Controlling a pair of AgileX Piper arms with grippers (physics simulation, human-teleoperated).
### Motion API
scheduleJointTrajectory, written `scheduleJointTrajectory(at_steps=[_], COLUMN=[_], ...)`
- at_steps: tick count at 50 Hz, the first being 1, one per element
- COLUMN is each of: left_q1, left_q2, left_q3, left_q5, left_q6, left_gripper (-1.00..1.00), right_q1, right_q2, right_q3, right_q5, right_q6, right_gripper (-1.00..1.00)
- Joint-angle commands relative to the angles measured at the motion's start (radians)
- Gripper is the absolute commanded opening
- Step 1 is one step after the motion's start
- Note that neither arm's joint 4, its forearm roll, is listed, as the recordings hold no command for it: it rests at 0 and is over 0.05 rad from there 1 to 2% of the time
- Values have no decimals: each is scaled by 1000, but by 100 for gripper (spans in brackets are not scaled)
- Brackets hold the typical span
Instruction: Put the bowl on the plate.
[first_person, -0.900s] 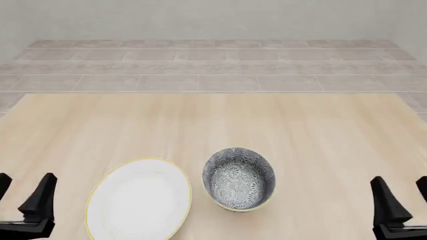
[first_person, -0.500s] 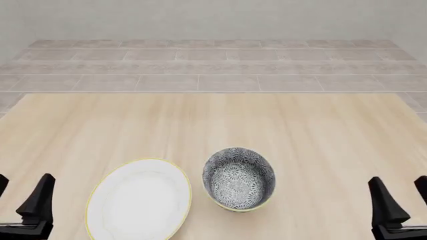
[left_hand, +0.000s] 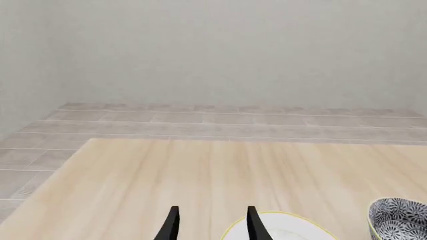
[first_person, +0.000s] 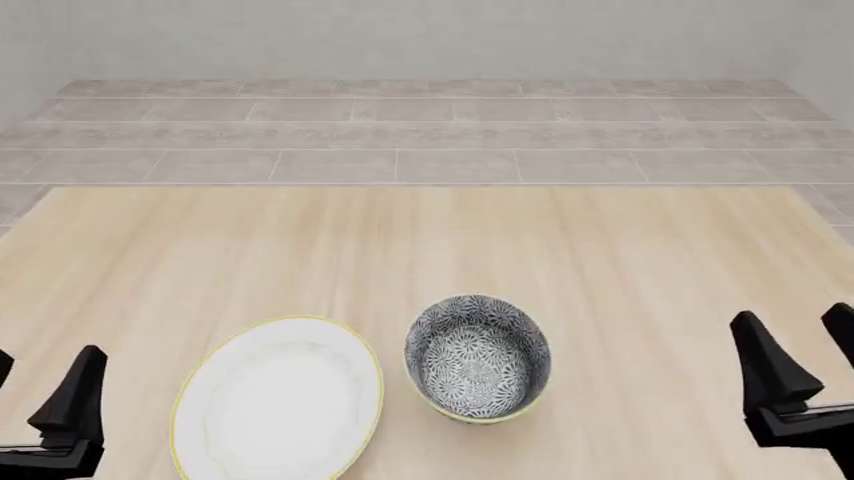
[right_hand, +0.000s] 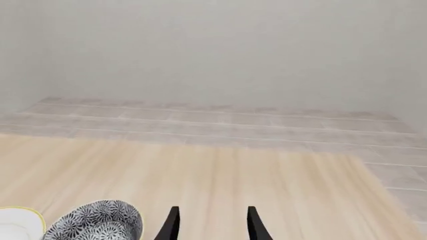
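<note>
The dark grey-blue bowl with a white floral pattern stands upright on the table, just right of the white, yellow-rimmed plate. They sit close together near the front edge. My left gripper is open at the lower left, left of the plate and apart from it. At the lower right my right gripper is open, well to the right of the bowl. The left wrist view shows the plate and the bowl past the open left gripper. The right wrist view shows the bowl, a sliver of plate and the open right gripper.
The light wooden table stretches away behind the bowl and plate. Beyond its far edge lies a tiled floor and a pale wall.
My right gripper has risen and moved forward a little in the front view. The left gripper, bowl and plate have stayed put.
</note>
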Motion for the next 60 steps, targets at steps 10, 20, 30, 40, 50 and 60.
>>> scheduleJointTrajectory(at_steps=[10,20,30,40,50,60], left_q1=[2,1,3,5,5,2], left_q2=[0,1,8,42,61,42], left_q3=[1,1,0,-4,-9,-16], left_q5=[-4,-4,-11,-42,-61,-38], left_q6=[-4,-3,-3,-7,-8,-13], left_gripper=[100,100,100,100,100,100], right_q1=[32,94,142,193,239,260], right_q2=[381,476,582,667,746,806], right_q3=[-180,-225,-323,-402,-465,-493], right_q5=[-174,-185,-133,-63,-4,11], right_q6=[-14,-49,-68,-67,-46,-9], right_gripper=[100,100,100,100,100,100])
